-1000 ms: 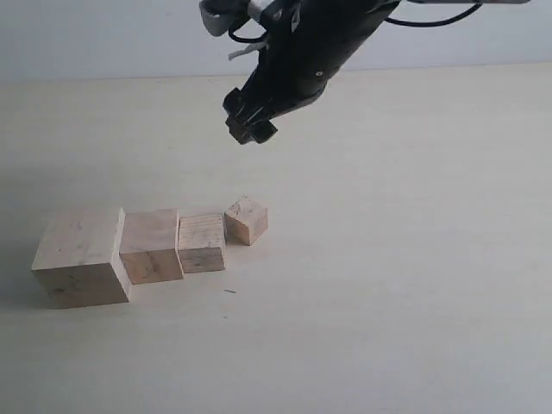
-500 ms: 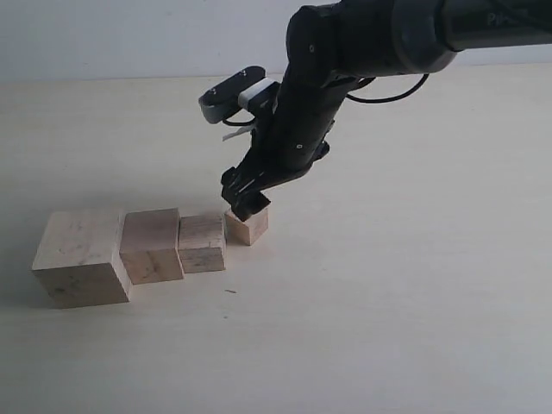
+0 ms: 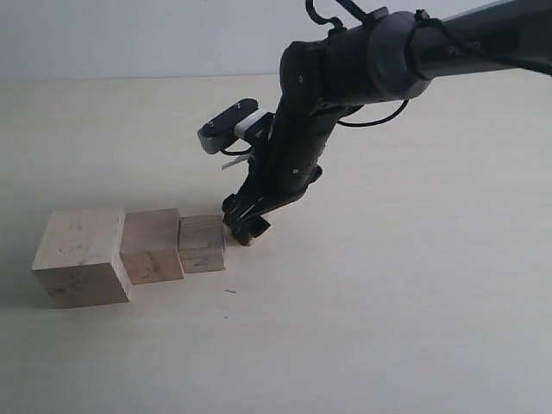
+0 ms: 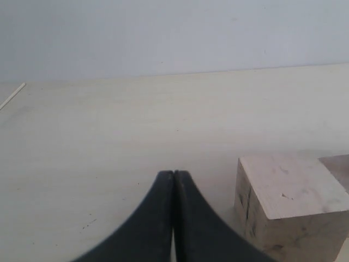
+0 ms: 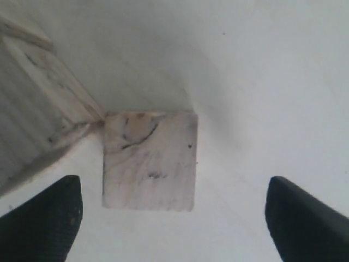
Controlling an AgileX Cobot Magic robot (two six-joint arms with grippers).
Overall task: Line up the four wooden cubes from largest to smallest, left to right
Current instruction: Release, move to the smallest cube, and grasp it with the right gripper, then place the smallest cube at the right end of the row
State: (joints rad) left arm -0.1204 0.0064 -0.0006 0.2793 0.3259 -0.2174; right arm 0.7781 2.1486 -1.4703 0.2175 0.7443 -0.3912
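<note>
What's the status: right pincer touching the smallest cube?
Apart. Right wrist view: open right pincer straddles the smallest cube, with bare table visible between the cube and both fingers.

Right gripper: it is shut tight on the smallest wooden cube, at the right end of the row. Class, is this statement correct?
Not quite. The right gripper is open, not shut: the right wrist view shows its fingers standing apart from the smallest wooden cube on both sides. The rest of the statement holds.
</note>
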